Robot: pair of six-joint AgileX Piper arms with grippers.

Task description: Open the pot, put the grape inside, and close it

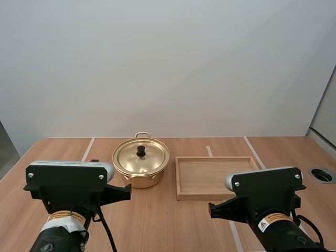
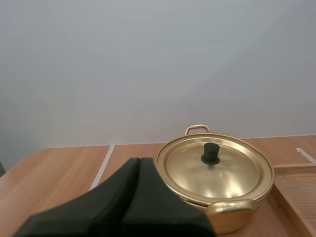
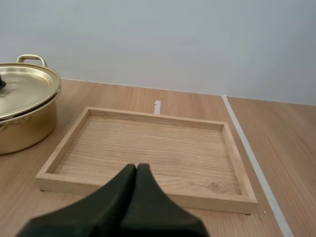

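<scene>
Now, upright lidded pot, handles near-to-far, just beside wooden tray.

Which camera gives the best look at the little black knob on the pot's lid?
The left wrist view: the knob stands close and whole, seen from the side, on the lid. The high view shows it small, from above. The right wrist view catches barely a sliver of it.

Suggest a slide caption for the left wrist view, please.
Shut left hand poised before the lidded gold pot on the wooden table.
</scene>
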